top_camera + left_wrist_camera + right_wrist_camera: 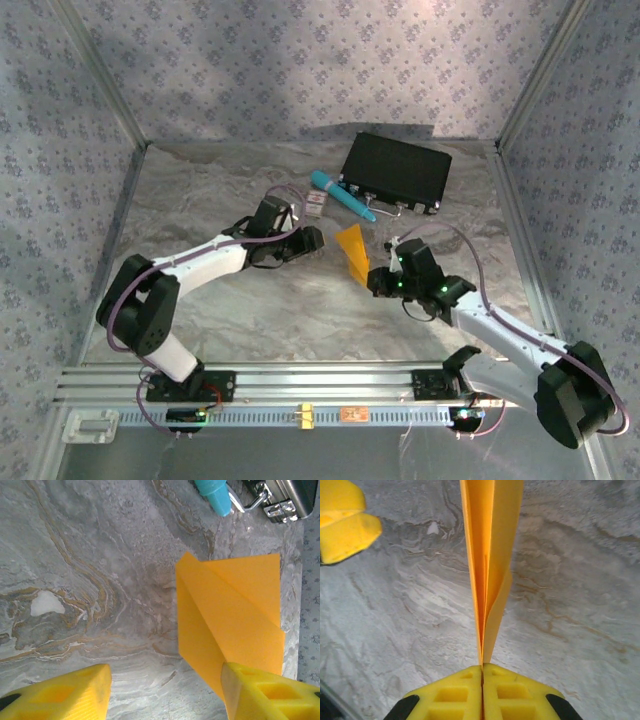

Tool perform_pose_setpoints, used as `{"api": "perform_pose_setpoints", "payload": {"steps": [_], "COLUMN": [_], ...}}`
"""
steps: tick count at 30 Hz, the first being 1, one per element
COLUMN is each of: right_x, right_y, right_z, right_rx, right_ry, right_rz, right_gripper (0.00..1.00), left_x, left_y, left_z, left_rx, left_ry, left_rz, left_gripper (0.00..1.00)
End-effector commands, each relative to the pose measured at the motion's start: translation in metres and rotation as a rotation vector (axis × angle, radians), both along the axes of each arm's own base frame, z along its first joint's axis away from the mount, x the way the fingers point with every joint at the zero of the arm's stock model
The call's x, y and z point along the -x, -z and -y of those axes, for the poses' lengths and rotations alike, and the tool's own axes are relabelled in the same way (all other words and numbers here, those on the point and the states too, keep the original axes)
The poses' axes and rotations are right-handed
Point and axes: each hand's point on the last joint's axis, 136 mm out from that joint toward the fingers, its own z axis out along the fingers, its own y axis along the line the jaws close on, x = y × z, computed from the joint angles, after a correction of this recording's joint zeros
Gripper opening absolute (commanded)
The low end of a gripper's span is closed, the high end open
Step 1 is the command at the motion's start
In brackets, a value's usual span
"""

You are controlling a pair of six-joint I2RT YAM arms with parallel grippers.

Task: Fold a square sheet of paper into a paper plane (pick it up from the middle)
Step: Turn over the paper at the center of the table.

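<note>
Paper (pixel 490 530) (far end) beyond top edge

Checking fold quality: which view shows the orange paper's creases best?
Left wrist: the paper faces the camera, flaps and creases plain. Right wrist sees it edge-on, pinched in the right tool. Top external shows a small wedge.

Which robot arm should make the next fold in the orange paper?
Probably left. The right fingers are pinched shut on the folded orange-yellow paper sheet, holding it up; the left fingers are open beside it, free.
</note>
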Motion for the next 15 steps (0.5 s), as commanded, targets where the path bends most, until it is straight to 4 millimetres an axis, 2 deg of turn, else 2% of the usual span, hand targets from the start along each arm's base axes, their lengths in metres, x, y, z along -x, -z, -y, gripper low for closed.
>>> {"api": "perform_pose_setpoints", "payload": {"steps": [1,5,15], "right_x": [0.001,0.001,0.002], "right_y": [-0.002,-0.015,-0.034], "right_z": [0.022,0.025,0.052], "right_rx": [0.179,0.308,0.758], "right_ry": [0.03,0.034,0.075], "right_rz": [0.009,0.068,0.172], "right_gripper": [0.08,0.08,0.07], "left_x": [-0.003,-0.005,-0.003], "left_y": [-0.019,-0.022,-0.019], "left_z": [-0.011,-0.028,-0.057], "left_rx": [0.002,-0.038,-0.085], "left_ry": [-0.048,-0.104,-0.19], "left_rz": [0.053,0.079,0.09], "left_gripper": [0.59,0.6,0.6]}}
